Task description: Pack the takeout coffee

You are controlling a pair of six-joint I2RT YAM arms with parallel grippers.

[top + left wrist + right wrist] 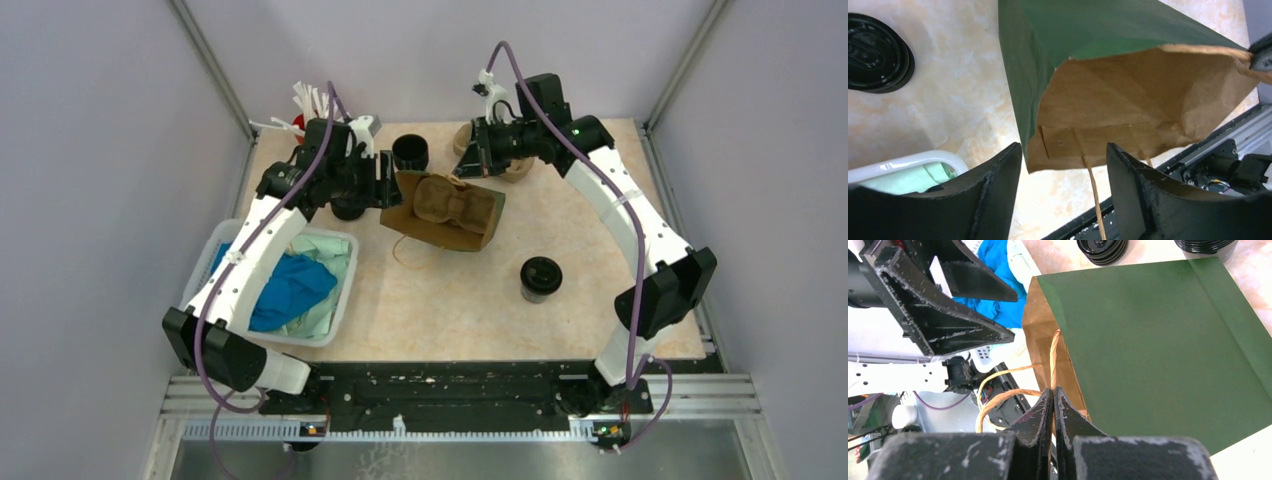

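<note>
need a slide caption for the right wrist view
Right gripper pinched shut on the green paper bag's twine handle; left gripper open near the bag's mouth.

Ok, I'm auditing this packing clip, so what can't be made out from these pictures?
Top view: red cup mostly hidden behind the left arm.
Left wrist view: stack of black lids cut off by the left edge.
Right wrist view: paper bag interior hidden by its green side.
</note>
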